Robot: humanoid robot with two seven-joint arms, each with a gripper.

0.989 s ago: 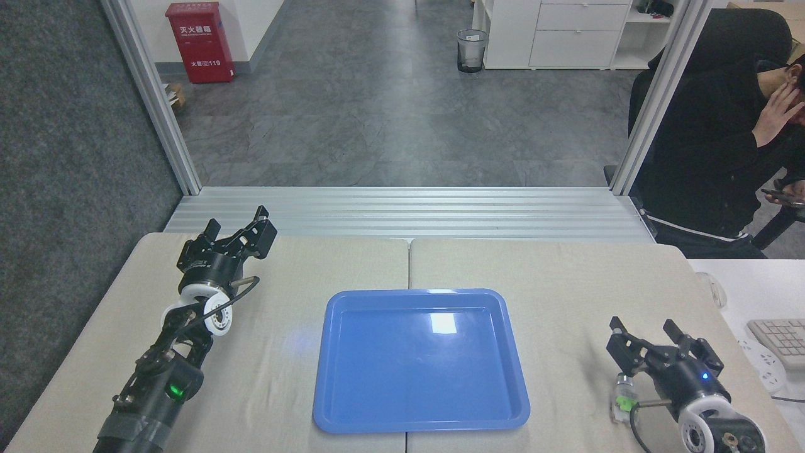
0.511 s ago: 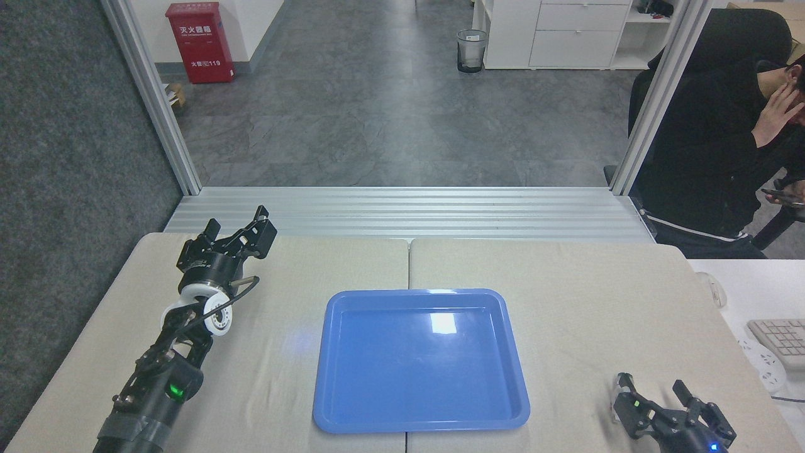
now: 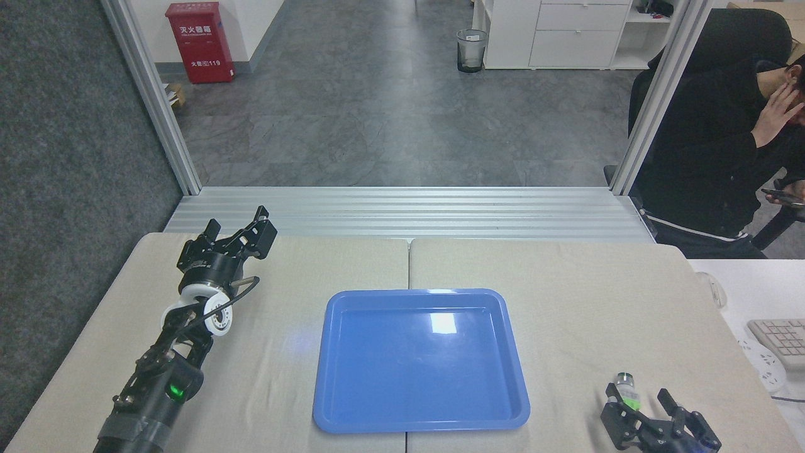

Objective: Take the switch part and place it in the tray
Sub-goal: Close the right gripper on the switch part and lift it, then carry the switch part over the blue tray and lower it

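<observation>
Table (image 3: 566, 283): beige cloth-covered surface, a seam running down its middle.

Tray (image 3: 420, 423): glossy blue, rectangular, rounded corners, raised rim. Lay flat at the centre of the table, straddling the seam, its near edge close to the table's front. Nothing was seen inside it; a white glare patch showed on its floor.

Switch part (image 3: 627, 387): small piece with a dark round head, whitish body and green block. Sat on the table near the front right corner, well apart from the tray, to the tray's right. Its head pointed away from the robot. It lay just beside, possibly touching, the left finger of the right gripper; contact could not be told.

Right gripper (image 3: 638, 404): black, low at the bottom right edge of the view, partly cut off. Its fingers (image 3: 666, 400) stood spread apart, with the switch part at the left prong and not clamped between them.

Left gripper (image 3: 238, 228): black, at the far left of the table, well apart from the tray. Its fingers (image 3: 259, 218) were parted and held nothing. A white ring joint and a green light showed further down the arm.

Surroundings: a seated person (image 3: 710, 157) in dark clothing at right, beyond the table; a keyboard (image 3: 780, 340) on a white desk at far right; a red cabinet (image 3: 200, 41) and a waste bin (image 3: 471, 50) on the grey floor behind.
</observation>
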